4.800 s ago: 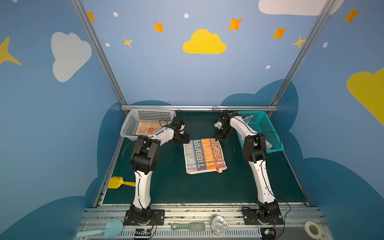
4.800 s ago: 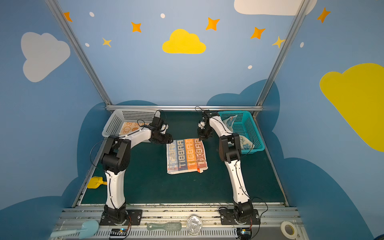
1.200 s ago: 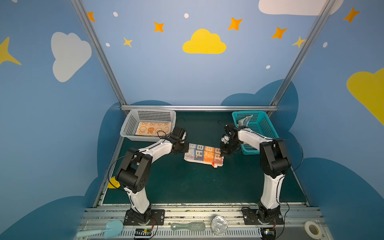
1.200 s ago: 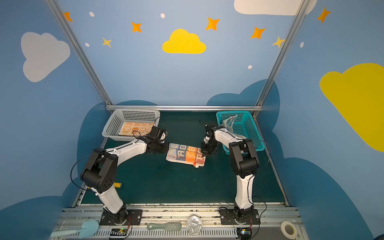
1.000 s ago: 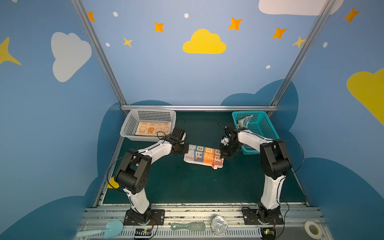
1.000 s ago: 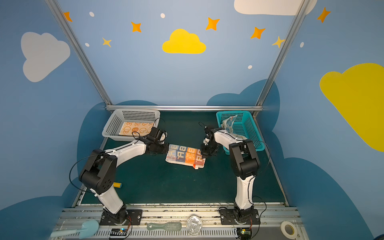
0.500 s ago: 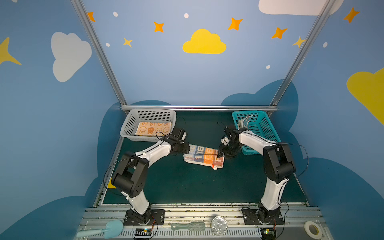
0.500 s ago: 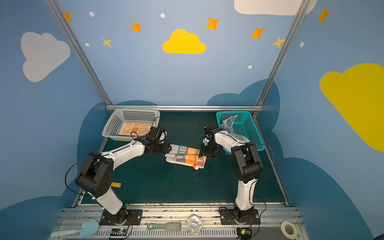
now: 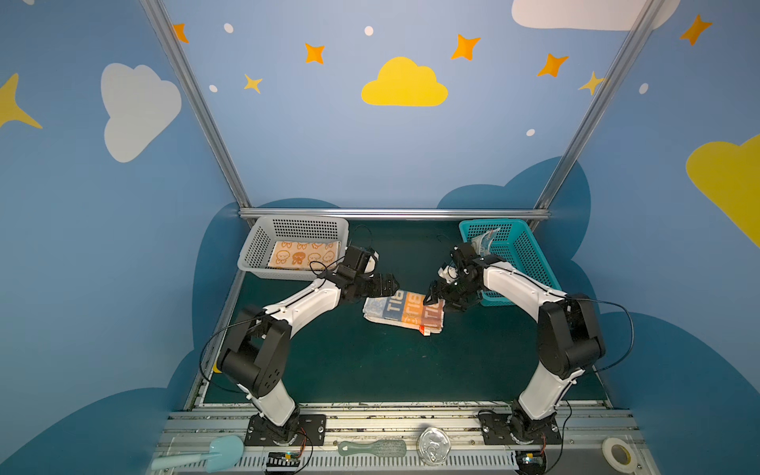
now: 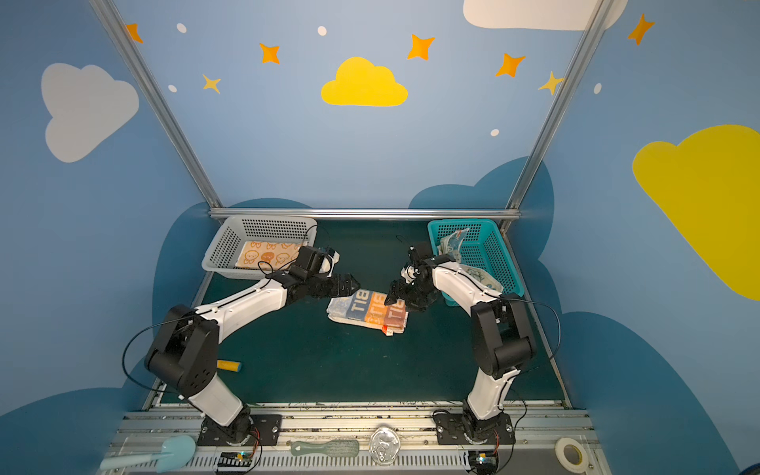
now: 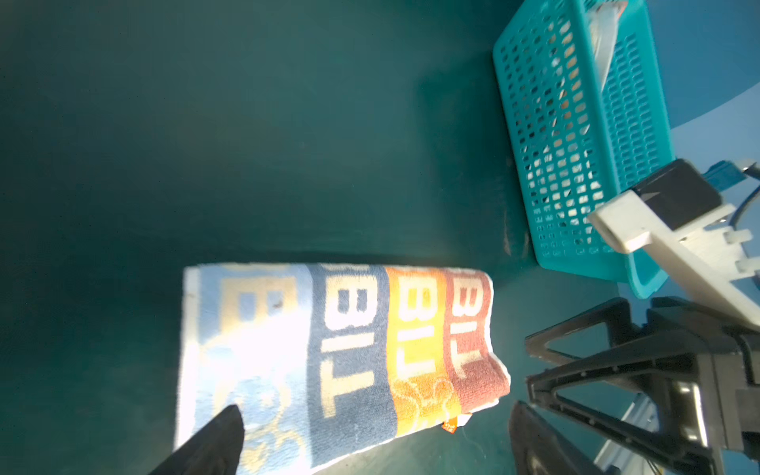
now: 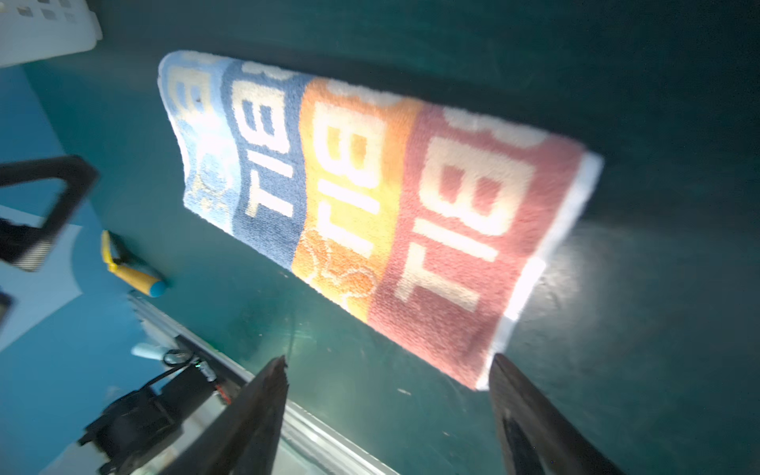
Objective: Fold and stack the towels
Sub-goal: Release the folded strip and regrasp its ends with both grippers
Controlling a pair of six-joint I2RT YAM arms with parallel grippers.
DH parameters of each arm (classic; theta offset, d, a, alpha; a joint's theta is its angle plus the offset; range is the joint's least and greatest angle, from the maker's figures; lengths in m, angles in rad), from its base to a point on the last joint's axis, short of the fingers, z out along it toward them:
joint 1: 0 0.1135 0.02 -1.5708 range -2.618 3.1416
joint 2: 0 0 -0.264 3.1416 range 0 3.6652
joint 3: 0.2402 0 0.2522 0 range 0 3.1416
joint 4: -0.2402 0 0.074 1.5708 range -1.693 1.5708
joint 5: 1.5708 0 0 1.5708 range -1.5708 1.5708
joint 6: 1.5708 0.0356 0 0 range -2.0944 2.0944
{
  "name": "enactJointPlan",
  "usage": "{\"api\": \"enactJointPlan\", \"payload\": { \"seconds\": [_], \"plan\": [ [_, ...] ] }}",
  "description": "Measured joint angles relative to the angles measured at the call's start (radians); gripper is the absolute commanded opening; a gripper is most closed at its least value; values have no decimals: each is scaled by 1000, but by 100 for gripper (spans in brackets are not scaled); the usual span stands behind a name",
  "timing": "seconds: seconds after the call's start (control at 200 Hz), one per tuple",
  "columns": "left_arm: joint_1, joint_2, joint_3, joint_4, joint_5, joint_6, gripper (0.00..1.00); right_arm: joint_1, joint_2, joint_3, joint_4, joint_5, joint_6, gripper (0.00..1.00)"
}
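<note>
Dark green matting (image 9: 370, 370) covers the floor of my blue, cloud-painted booth. At the centre of both top views the folded towel (image 9: 405, 312) (image 10: 367, 311) lies flat on it, a soft layered rectangle of looped terry. Its long axis runs left to right across the frame, dipping slightly toward the lower right. Its stripes go pale blue, dark blue, orange and brick red, with cream block letters, and a small orange tag pokes out at the lower right corner. My left gripper (image 9: 390, 286) sits at the towel's upper left corner; the left wrist view (image 11: 374, 436) shows its black fingers spread wide with nothing between them but the cloth lying below. My right gripper (image 9: 434, 294) is over the towel's upper right end. In the right wrist view (image 12: 388, 382) its fingers also stand wide apart, straddling the red end, and grip nothing. Neither one touches the cloth. Farther back, at upper left of the mat, the white perforated basket (image 9: 263, 246) holds the orange bunny towel (image 9: 302, 256), laid flat. At upper right, the teal basket (image 9: 530, 255) holds the crumpled blue towel (image 9: 483, 240).
</note>
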Motion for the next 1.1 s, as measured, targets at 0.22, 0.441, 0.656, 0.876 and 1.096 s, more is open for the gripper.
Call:
{"api": "enactJointPlan", "payload": {
  "seconds": [0.22, 0.441, 0.656, 0.876, 1.096],
  "plan": [
    [-5, 8, -137, 54, 45, -65, 100, 18, 27, -111, 93, -72, 48, 80],
    [-5, 26, -179, 81, 62, -85, 100, 19, 72, -104, 97, -64, 48, 84],
    [-4, 26, -167, 69, 60, -76, 100, 17, 97, -64, 61, -53, 45, 85],
    [8, -11, -80, -32, 31, -16, 100, 2, 81, -26, 17, 0, 17, 92],
    [74, 13, 87, -151, 21, 53, 100, -47, 37, 12, -40, 58, -11, 92]
  ]
}}
